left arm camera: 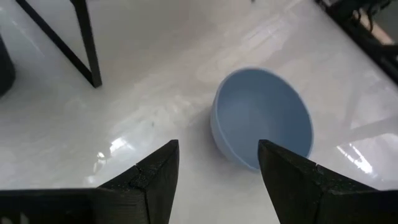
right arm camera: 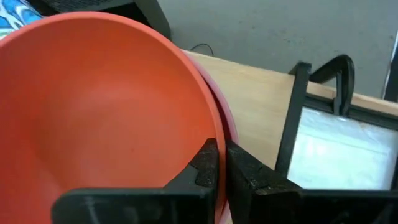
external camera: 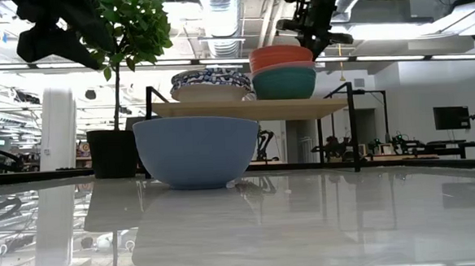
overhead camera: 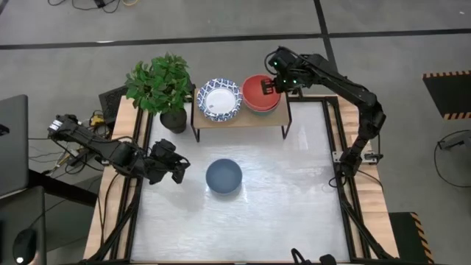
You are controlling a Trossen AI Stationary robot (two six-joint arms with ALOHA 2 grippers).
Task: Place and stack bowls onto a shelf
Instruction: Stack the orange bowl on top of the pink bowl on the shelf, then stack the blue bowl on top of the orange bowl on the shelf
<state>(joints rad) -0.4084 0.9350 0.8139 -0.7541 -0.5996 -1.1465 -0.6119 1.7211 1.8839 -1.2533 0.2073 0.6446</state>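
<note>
A: Right gripper [right arm camera: 222,163] was pinched on the rim of the plain red round bowl [overhead camera: 259,91], fingers nearly together. That bowl sat nested in the teal-green and pink bowl [external camera: 284,82] at the right end of the low light-wood shelf with thin black legs [overhead camera: 288,107].

B: And the left one?

A: Left gripper [left arm camera: 217,169] hovered in front of the shelf, off its left end, jaws apart and holding nothing, pointed at the blue-grey round bowl [overhead camera: 224,177]. That bowl rested on the white tabletop [overhead camera: 294,206] just in front of the shelf.

B: Progress?

A: Two white bowls with blue patterned rims [overhead camera: 218,99] were stacked at the shelf's left end beside the red stack. Judged mostly done: the red bowl was unreleased, the blue-grey bowl unshelved.
</note>
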